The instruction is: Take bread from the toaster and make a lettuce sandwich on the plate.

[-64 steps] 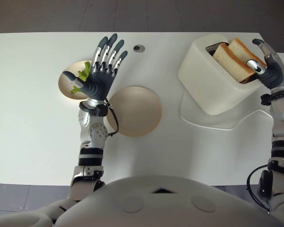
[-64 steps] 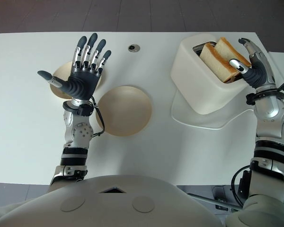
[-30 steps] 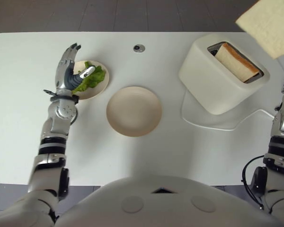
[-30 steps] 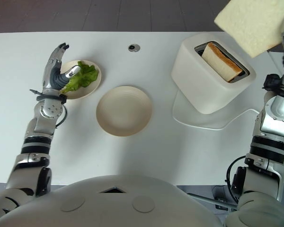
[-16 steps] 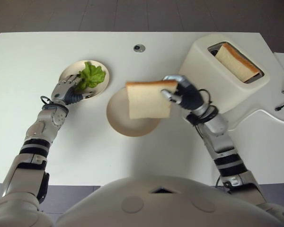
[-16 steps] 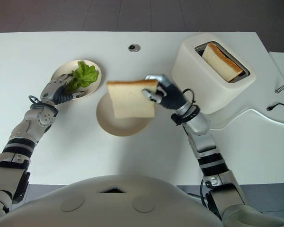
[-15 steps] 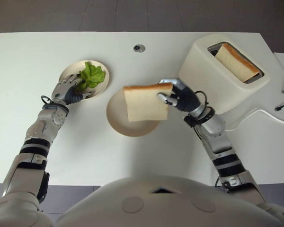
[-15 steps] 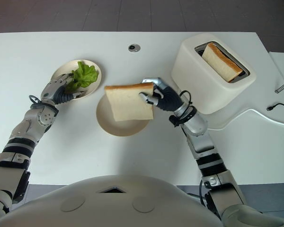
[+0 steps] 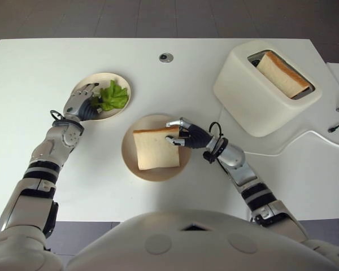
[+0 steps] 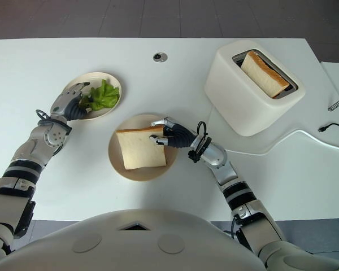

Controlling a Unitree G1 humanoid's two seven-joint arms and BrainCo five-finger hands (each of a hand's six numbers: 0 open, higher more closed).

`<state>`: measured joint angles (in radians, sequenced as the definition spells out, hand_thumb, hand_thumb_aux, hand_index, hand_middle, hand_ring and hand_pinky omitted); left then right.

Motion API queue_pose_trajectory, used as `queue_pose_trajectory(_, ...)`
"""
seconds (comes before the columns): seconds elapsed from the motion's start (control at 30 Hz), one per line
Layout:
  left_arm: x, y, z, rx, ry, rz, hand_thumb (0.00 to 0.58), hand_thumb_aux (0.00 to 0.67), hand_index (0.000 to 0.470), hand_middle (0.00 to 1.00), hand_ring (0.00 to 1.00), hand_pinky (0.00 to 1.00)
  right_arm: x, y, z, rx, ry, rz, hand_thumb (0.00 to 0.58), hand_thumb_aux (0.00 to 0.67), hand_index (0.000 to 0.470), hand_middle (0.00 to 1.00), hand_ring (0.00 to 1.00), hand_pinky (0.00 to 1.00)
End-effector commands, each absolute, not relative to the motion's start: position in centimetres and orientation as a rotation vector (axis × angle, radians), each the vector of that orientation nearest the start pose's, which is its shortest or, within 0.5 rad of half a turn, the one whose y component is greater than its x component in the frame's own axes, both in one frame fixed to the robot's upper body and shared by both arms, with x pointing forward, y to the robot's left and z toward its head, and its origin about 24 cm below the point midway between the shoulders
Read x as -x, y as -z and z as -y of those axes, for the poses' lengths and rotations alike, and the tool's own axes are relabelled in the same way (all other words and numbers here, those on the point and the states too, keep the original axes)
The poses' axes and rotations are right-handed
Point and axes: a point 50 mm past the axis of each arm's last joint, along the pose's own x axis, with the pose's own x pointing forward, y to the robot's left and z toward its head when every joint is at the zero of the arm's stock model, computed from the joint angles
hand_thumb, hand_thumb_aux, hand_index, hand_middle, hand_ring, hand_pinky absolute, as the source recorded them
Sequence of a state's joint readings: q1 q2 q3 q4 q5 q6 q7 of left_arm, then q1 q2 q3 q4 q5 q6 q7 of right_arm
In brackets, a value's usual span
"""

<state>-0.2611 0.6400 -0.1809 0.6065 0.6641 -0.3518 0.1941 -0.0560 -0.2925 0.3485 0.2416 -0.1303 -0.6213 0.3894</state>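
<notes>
Bread slice (image 9: 156, 148) is held tilted over the centre plate (image 9: 128, 156). Right hand (image 9: 187, 135) is just right of it, fingers pinching its far-right corner. Left hand (image 9: 81, 105) is curled on the left end of the lettuce (image 9: 114, 96) in the small dish (image 9: 101, 77), far left. Second slice (image 9: 281, 73) stands in the toaster (image 9: 254, 107), far right.

toaster (image 9: 254, 107): smooth matt cream shell; plate (image 9: 127, 153): matt beige; bread slice (image 9: 156, 149): porous crumb; lettuce (image 9: 114, 96): crinkled; table (image 9: 45, 68): smooth white
</notes>
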Motion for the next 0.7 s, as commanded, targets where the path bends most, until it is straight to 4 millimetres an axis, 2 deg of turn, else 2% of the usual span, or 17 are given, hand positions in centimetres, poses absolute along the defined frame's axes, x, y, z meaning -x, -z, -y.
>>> queue_pose_trajectory(0.03,-28.9,-4.4,-25.9,-1.207,0.114,0.124,0.58,0.67,0.47,0.0,0.0,0.0,-22.8,-4.8,10.6,0.457,-0.796,0.411,0.0,0.0,0.0,0.31,0.31,0.31)
queue_pose_trajectory(0.07,-28.9,-4.6,-25.8,-1.189,0.106,0.145,0.58,0.67,0.47,0.0,0.0,0.0,-22.9,-5.5,10.8,0.458,-0.765,0.445,0.0,0.0,0.0,0.0,0.0,0.0)
queue_pose_trajectory(0.2,-28.8,-5.9,-25.0,-1.063,0.092,0.255,0.58,0.67,0.47,0.0,0.0,0.0,-23.4,-7.8,11.9,0.445,-0.619,0.572,0.0,0.0,0.0,0.0,0.0,0.0)
queue_pose_trajectory(0.4,-27.9,-7.1,-23.3,-0.851,0.189,0.385,0.58,0.67,0.47,0.0,0.0,0.0,-24.1,-9.7,14.1,0.45,-0.45,0.664,0.0,0.0,0.0,0.0,0.0,0.0)
queue_pose_trajectory(0.53,-26.4,-6.8,-21.4,-0.769,0.367,0.444,0.58,0.67,0.47,0.0,0.0,0.0,-24.6,-10.3,15.3,0.444,-0.383,0.674,0.0,0.0,0.0,0.0,0.0,0.0)
queue_pose_trajectory(0.7,-24.6,-6.0,-18.7,-0.672,0.55,0.464,0.58,0.67,0.47,0.0,0.0,0.0,-24.7,-10.6,15.8,0.444,-0.365,0.678,0.0,0.0,0.0,0.0,0.0,0.0)
